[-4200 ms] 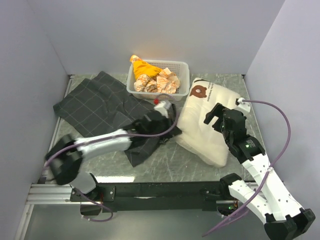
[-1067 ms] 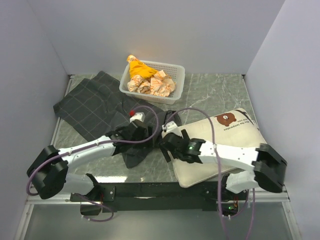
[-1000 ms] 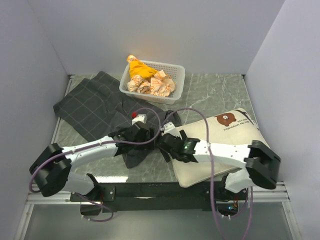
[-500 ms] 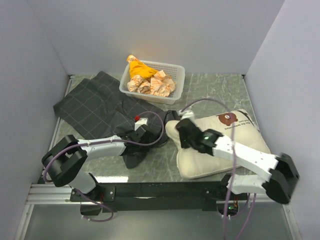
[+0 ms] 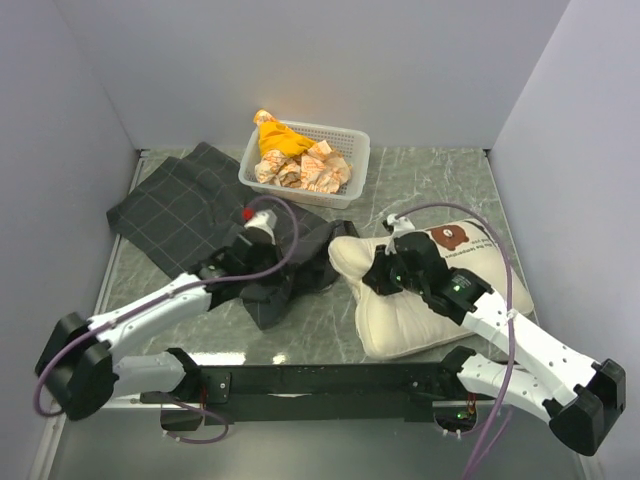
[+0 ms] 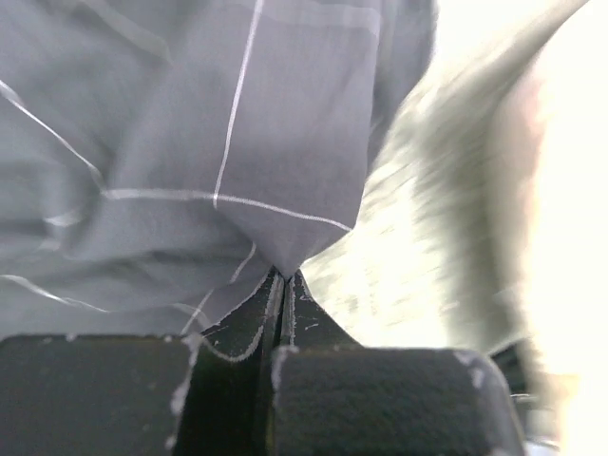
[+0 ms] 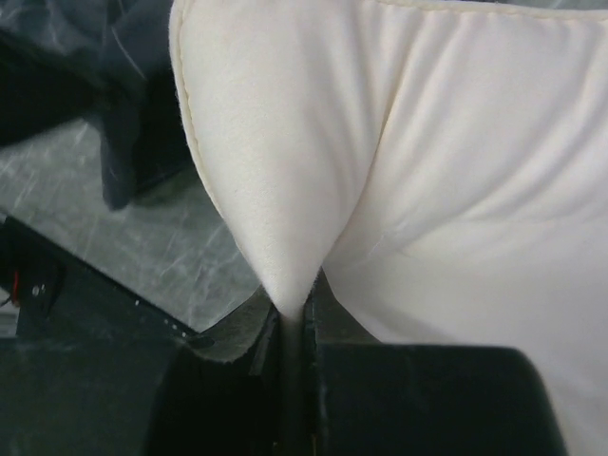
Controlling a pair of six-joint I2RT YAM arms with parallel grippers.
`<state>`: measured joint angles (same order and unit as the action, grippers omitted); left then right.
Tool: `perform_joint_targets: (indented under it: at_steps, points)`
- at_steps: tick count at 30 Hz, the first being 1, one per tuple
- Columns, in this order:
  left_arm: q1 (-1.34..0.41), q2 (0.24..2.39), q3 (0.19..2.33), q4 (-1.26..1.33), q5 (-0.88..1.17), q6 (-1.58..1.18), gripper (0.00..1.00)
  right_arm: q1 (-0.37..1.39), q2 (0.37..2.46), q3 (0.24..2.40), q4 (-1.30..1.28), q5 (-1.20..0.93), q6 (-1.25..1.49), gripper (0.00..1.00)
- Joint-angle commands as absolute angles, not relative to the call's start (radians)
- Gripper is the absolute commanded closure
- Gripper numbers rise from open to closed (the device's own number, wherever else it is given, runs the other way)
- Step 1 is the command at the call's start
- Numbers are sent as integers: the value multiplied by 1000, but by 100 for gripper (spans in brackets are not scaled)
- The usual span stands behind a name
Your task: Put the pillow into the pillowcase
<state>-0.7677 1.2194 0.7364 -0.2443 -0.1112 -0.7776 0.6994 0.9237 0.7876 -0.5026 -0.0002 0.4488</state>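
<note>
The dark charcoal checked pillowcase [image 5: 190, 215] lies spread at the left, with its near right edge bunched up. My left gripper [image 5: 275, 272] is shut on that bunched edge; in the left wrist view a fold of pillowcase [image 6: 237, 142] runs down into the gripper [image 6: 283, 277]. The cream pillow [image 5: 450, 300] with a brown bear face lies at the right. My right gripper [image 5: 372, 275] is shut on its left end. In the right wrist view a tapered fold of pillow [image 7: 456, 142] is pinched in the gripper [image 7: 290, 309]. The pinched pillow end sits beside the bunched pillowcase.
A white plastic basket [image 5: 350, 160] with crumpled wrappers and a yellow cloth stands at the back centre, just behind the pillowcase. Grey walls close in the left, back and right. A black rail [image 5: 320, 378] runs along the near table edge.
Both grippers have closed, the left on the pillowcase edge, the right on the pillow's left end. The right arm has drawn back to the right. The pillow's left end has risen.
</note>
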Motion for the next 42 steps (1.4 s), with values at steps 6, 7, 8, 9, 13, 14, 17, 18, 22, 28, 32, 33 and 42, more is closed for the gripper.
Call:
perform_joint_targets:
  at_steps: [6, 7, 8, 9, 13, 14, 17, 18, 22, 28, 32, 33, 42]
  points:
    - [-583, 1077, 819, -265, 152, -738, 99, 755, 914, 713, -293, -195, 512, 100]
    - [-577, 1075, 822, -262, 172, -735, 99, 770, 925, 718, -287, -190, 517, 100]
    - [-566, 1075, 827, -261, 181, -739, 99, 785, 939, 724, -282, -183, 523, 100]
    - [-561, 1075, 837, -258, 193, -738, 99, 814, 968, 727, -269, -178, 528, 100]
    - [-548, 1075, 870, -258, 238, -742, 99, 880, 1048, 756, -241, -146, 549, 100]
    - [-545, 1075, 873, -256, 244, -745, 99, 893, 1064, 764, -233, -140, 555, 100]
    - [-543, 1065, 873, -235, 294, -756, 99, 910, 1133, 801, -229, -121, 567, 100]
    - [-543, 1060, 870, -232, 308, -758, 99, 910, 1164, 813, -227, -115, 569, 100]
    - [-543, 1022, 827, -230, 350, -764, 99, 890, 1218, 914, -233, -71, 594, 100]
    - [-545, 947, 753, -212, 466, -741, 99, 873, 1429, 1089, -249, -81, 609, 100]
    - [-546, 899, 684, -212, 521, -742, 99, 816, 1497, 1106, -178, -95, 653, 100]
    - [-548, 875, 670, -204, 544, -749, 99, 815, 1505, 1123, -176, -91, 660, 100]
    - [-552, 733, 606, -205, 612, -830, 99, 782, 1528, 1030, 44, 152, 911, 100]
